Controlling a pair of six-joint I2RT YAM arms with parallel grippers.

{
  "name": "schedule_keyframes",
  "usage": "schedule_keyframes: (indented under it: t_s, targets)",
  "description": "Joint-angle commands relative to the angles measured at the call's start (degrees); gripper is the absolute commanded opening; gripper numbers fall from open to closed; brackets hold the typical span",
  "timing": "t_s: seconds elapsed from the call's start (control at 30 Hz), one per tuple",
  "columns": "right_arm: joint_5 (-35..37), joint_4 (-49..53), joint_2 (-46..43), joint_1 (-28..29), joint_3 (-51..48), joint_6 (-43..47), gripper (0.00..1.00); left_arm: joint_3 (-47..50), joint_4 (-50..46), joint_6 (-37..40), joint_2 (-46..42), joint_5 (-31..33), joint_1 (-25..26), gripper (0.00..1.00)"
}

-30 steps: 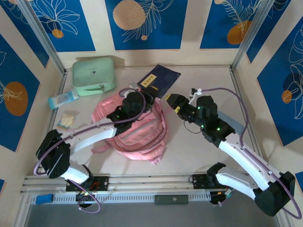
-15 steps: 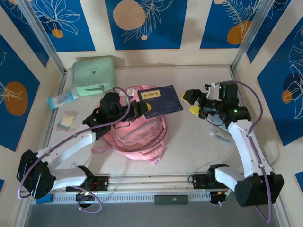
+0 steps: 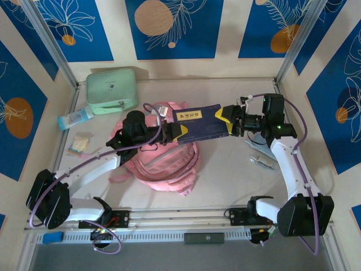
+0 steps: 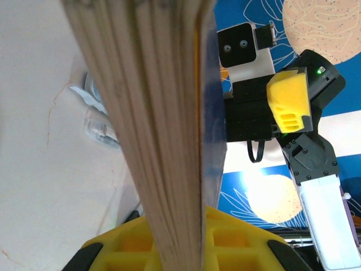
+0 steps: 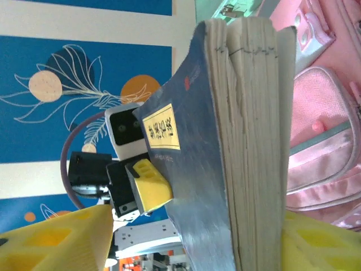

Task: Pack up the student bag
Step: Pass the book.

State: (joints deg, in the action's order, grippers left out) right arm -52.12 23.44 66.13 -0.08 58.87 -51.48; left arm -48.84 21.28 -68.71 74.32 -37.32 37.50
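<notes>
Tabletop (image 3: pixel 225 180): my left pincer (image 3: pixel 169 132) clamps the book (image 3: pixel 200 121); my right pincer (image 3: pixel 225 121) straddles it, unclosed. Pink backpack (image 3: pixel 169 164) looks floppy; I'd grip its zip rim.

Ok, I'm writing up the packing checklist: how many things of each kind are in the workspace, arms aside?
Pink backpack: 1
Mint green zip case: 1
Blue book: 1
Pale blue bottle: 1
Small pale packet: 1
Small grey item, too small to identify: 1
Pale blue item by my right arm: 1
Total: 7
</notes>
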Motion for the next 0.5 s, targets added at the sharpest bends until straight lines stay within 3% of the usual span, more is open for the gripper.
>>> schedule_keyframes:
  t_s: [0.0,0.3,0.43,0.47]
  targets:
    - [-4.4,-1.7,-0.8,-1.0,-0.7,-1.5,0.5,-0.4,3.9,-0.3,0.0,-2.3,-0.4,0.0]
    - [-4.8,0.7,-0.3,-1.8,-0.2,1.1,0.11,-2.0,-0.8,2.5,0.8,-2.2,-0.4,0.0]
    - [-2.9,2.8,-1.1,-2.3,-0.1,3.0,0.0,-3.3,-4.9,4.9,0.7,-1.9,-0.3,0.0]
    - [-2.6,3.2,-1.3,-2.3,-0.1,3.3,0.0,-3.3,-5.6,5.3,0.5,-1.6,-0.4,0.05]
